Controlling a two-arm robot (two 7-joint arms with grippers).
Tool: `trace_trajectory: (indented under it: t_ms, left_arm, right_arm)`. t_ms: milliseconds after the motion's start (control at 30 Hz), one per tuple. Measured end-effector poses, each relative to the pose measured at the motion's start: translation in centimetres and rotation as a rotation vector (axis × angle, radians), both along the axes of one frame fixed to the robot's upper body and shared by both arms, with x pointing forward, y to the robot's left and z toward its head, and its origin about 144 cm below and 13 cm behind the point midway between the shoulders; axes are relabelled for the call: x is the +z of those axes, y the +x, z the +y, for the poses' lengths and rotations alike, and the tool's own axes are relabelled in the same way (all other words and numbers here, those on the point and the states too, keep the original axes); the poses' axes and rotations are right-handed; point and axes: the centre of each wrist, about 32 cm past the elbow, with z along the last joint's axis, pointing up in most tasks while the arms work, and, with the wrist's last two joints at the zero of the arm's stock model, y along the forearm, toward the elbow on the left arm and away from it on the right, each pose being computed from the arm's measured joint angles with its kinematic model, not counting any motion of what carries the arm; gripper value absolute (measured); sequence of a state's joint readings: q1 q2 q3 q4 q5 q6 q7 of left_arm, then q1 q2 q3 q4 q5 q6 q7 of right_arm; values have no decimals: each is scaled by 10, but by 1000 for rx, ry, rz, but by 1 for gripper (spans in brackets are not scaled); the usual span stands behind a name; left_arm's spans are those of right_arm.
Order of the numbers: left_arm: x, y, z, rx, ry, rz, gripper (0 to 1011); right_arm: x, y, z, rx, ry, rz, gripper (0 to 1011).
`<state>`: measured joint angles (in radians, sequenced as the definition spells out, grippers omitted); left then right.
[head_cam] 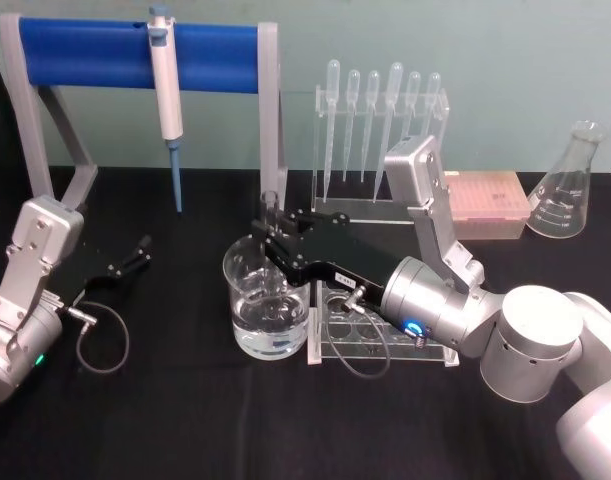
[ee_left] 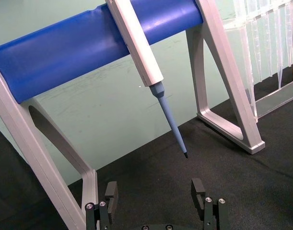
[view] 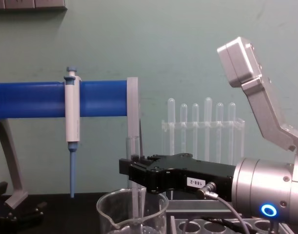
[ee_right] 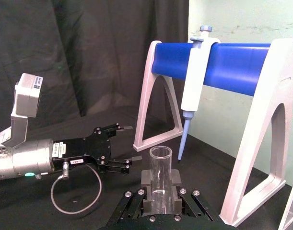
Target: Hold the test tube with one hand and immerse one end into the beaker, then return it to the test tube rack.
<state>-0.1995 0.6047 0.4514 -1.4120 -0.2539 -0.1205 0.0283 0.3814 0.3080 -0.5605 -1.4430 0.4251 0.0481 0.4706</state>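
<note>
The right gripper (head_cam: 270, 238) reaches over the beaker (head_cam: 268, 305) from the beaker's right side, its black fingers closed on the test tube (view: 132, 146) a little below the tube's open rim. The tube stands upright, with its rim above the gripper and its lower part down inside the beaker. The beaker holds clear liquid in its lower part; whether the tube's rounded end is under the surface I cannot tell. In the right wrist view the tube sits clamped between the two pads (ee_right: 146, 179), the glass touching both.

The test tube rack (head_cam: 325, 335), clear plastic with round holes in its top, stands on the black desk (head_cam: 185, 420) just to the right of the beaker, under the right arm's wrist.

The left gripper (head_cam: 138, 252) lies low over the desk well to the left of the beaker, its fingers spread wide with nothing between them.

Behind the beaker and to its left, a stand with a blue bar (head_cam: 85, 55) carries the white-and-blue pipette (head_cam: 169, 95), which hangs tip down. Behind the beaker and to its right, a clear holder keeps six thin plastic pipettes (head_cam: 375, 100) upright, bulbs on top. Farther right of the beaker are a pink box (head_cam: 490, 200) and a conical flask (head_cam: 570, 185)
</note>
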Motion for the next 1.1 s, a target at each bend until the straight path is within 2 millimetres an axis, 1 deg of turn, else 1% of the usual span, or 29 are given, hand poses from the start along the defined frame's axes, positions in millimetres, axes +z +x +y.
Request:
trace_trajectory:
  t_ms: [1100]
  left_arm:
    - [0,0,0,0,0,0,1000]
  right_arm:
    - [0,0,0,0,0,0,226]
